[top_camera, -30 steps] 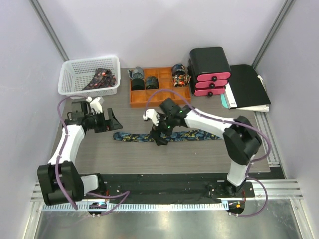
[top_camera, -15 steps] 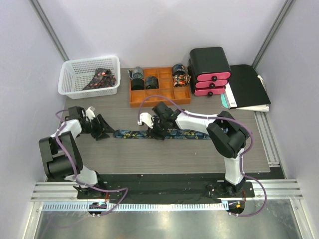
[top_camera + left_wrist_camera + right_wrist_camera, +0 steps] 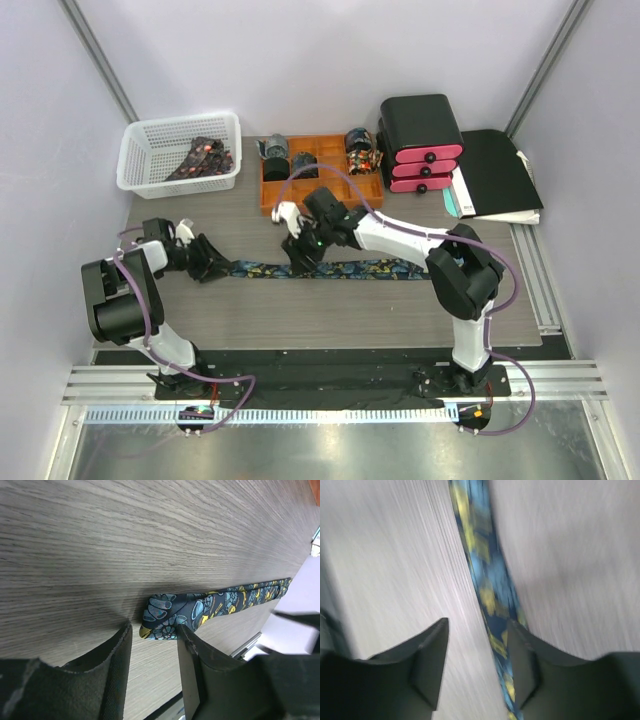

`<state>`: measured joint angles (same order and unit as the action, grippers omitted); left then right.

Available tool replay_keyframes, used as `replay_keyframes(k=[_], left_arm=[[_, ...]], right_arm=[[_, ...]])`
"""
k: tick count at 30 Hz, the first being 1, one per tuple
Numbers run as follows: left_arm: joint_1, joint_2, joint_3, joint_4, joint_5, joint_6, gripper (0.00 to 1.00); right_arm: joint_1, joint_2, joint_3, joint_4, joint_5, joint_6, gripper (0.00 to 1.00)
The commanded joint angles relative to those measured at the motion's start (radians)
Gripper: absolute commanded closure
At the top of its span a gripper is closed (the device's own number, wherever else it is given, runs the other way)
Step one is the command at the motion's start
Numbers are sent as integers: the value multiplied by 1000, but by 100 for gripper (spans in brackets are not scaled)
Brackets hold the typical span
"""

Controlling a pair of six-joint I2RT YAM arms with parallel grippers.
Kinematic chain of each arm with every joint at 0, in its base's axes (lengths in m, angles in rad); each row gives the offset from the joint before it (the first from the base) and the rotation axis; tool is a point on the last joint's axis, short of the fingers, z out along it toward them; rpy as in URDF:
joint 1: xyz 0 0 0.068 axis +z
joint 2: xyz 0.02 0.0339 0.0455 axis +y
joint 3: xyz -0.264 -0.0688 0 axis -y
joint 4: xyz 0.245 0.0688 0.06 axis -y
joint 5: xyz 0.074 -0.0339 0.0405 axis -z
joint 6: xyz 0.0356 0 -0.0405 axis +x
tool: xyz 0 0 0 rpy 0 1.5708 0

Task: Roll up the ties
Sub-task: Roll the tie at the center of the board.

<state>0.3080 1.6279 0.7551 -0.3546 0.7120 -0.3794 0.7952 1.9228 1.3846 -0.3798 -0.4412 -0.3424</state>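
I'm looking at a grey wood-grain tabletop boxed in by pale lilac walls w/ aluminium corner posts. My ref point is the orange divided plastic tray at the far side. Three rolled ties sit in its far compartments: a grey one, a dark one and a dark red-patterned one. Left of the tray is a white plastic mesh basket w/ loose dark red-patterned ties inside. Right of the tray is a black-and-pink three-drawer box, then a black binder on papers. Any print there is too small for me to read.

The long navy tie w/ teal-gold pattern lies flat just on the near side of the tray, running left-right along it. The left gripper sits near-left of the tray, jaws partway apart w/ the tie's tip btwn them. Table shows btwn one finger and the cloth, so no pinch. The right gripper is above the tie, near side of the tray's left half. Its wrist cam is blurred: jaws apart, bare table btwn them, tie along one finger's inner edge, nothing gripped.
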Motion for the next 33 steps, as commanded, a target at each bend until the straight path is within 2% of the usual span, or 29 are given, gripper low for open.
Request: replay_keyframes(k=[1, 2, 3, 7, 13, 22, 33], left_arm=[[0, 0, -10, 45, 27, -18, 59], [0, -2, -10, 40, 27, -16, 60], [0, -3, -10, 39, 21, -15, 60], [2, -11, -13, 34, 7, -12, 61], [2, -16, -16, 26, -19, -3, 67], [3, -2, -16, 20, -45, 10, 75], [2, -10, 1, -32, -163, 43, 92]], right_arm=[[1, 46, 128, 241, -160, 492, 51], [4, 64, 145, 271, -162, 552, 56], [6, 80, 154, 329, -171, 662, 57], [16, 188, 197, 444, -177, 851, 66], [42, 300, 243, 562, -177, 1012, 72], [59, 373, 243, 556, -151, 1031, 77], [61, 456, 272, 377, -91, 964, 81]])
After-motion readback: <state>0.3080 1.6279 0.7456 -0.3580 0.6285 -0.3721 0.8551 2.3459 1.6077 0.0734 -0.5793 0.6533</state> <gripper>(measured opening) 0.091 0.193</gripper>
